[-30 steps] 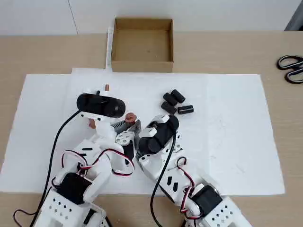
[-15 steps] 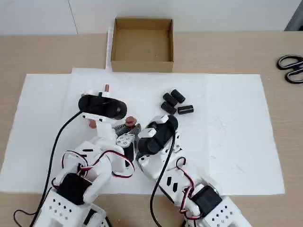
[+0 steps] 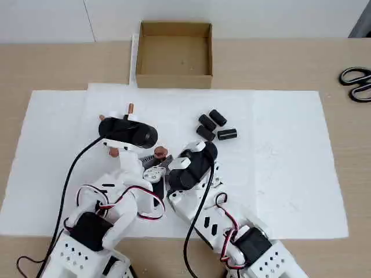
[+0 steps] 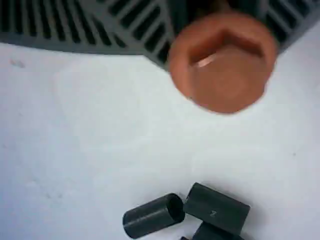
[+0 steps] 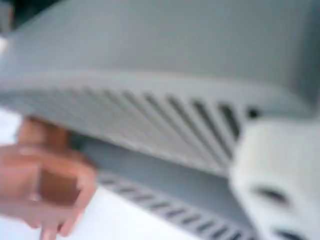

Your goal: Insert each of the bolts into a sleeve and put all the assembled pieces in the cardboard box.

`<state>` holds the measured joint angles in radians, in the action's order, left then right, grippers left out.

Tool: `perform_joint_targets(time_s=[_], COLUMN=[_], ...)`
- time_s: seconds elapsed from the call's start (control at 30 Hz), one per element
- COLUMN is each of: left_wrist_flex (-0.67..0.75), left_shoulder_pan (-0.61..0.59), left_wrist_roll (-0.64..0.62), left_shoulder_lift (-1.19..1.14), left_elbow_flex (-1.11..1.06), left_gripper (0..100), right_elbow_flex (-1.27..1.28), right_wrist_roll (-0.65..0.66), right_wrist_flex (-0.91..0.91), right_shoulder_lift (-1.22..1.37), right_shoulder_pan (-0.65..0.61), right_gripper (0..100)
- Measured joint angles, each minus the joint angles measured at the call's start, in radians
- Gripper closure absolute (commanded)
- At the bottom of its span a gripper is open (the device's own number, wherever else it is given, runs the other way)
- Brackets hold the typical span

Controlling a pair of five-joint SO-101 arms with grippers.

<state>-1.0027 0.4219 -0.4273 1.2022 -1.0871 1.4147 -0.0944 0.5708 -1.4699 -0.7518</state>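
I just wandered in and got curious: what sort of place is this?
Most likely a robotics lab or hobby bench: two small white arms with bare wiring sit side by side at a wooden table, over a white sheet with loose black sleeves, a cardboard box and scissors.

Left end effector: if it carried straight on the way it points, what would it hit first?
Likely the white paper sheet; depth is unclear.
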Motion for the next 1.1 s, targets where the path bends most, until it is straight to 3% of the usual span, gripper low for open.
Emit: perform_joint_targets(time_s=[0.1, 0.43, 1.1], left_wrist_flex=[-0.012, -0.127, -0.143], left_shoulder_pan=[-0.015, -0.02, -0.135], left_wrist_roll=[0.003, 0.006, 0.009], left_shoulder_lift=[0.003, 0.0, -0.008], left_elbow_flex=[0.0, 0.061, 0.204], left_gripper=[78, 78, 78], right_elbow_flex=[0.0, -0.002, -0.005], right_wrist_roll=[0.002, 0.002, 0.002], right_wrist_flex=[0.002, 0.002, 0.0], right_shoulder_lift=[-0.002, -0.029, -0.041], right_shoulder_pan=[0.002, 0.006, 0.006], right_gripper=[99.5, 99.5, 99.5])
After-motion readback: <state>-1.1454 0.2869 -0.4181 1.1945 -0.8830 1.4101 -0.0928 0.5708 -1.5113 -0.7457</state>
